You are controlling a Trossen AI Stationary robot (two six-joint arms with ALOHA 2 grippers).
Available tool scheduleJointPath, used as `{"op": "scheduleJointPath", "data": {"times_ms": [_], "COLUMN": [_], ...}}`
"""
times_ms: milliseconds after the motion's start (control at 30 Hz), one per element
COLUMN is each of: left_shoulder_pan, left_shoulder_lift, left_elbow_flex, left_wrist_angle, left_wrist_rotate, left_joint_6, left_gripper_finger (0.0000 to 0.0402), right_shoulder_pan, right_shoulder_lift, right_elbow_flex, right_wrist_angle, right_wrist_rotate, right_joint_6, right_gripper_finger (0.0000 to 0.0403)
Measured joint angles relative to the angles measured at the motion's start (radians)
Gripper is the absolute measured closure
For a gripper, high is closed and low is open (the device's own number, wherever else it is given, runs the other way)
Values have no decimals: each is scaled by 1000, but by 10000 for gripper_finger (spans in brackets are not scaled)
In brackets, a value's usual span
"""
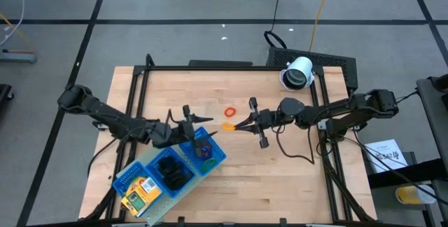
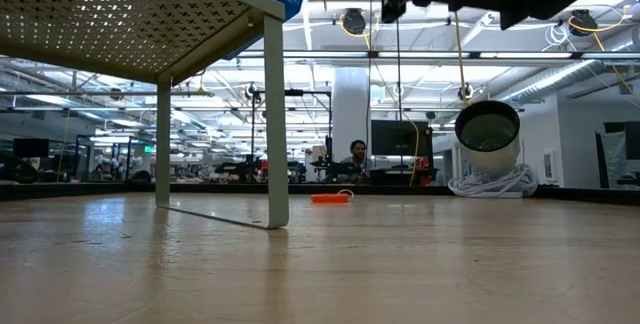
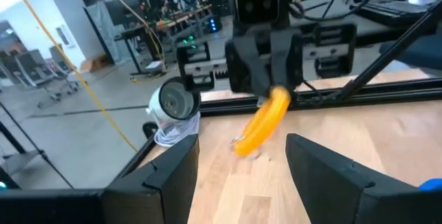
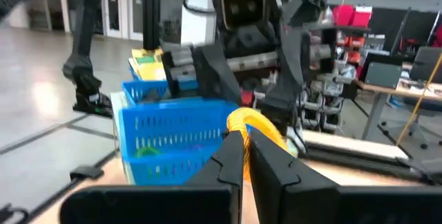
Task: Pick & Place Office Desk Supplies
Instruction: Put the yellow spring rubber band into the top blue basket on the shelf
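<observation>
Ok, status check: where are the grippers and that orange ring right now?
Right gripper shut on orange ring, mid-table. Left gripper open over blue tray. Red ring on table, clear of path.

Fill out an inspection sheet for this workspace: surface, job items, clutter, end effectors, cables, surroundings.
Surface: wooden table, bare over most of its near half.
Job items: yellow ring pinched in the right end effector, raised off the table; red ring lying loose on the wood; yellow packs, black clips and small rings in separate compartments of the blue tray.
Clutter: white cylinder device at the far right corner.
End effectors: left end effector open, at the tray's far end, facing the right one.
Cables: black cable looping on the table under the right arm; cords on the floor behind.
Surroundings: a person seated far behind, among desks.
</observation>
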Motion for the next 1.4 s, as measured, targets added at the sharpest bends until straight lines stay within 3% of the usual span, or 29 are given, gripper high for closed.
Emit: {"op": "scheduleJointPath", "data": {"times_ms": [267, 833, 967, 1200, 1400], "left_shoulder_pan": [52, 79, 79, 75, 23], "left_shoulder_lift": [0, 0, 0, -1, -18], "left_elbow_flex": [0, 0, 0, 0, 1], "left_wrist_angle": [3, 26, 24, 24, 34], "left_wrist_rotate": [118, 124, 124, 125, 149], "left_joint_6": [-12, 11, 45, 66, 56], "left_gripper_finger": [174, 177, 222, 376, 360], "right_shoulder_pan": [2, 3, 3, 3, -8], "right_shoulder_lift": [0, 141, 143, 143, 121], "right_elbow_flex": [59, 154, 154, 155, 155], "right_wrist_angle": [0, 43, 34, 20, -59], "right_wrist_rotate": [-6, -34, -37, -32, -31], "right_joint_6": [-15, -7, -8, -8, -9], "right_gripper_finger": [399, 399, 399, 391, 360]}}
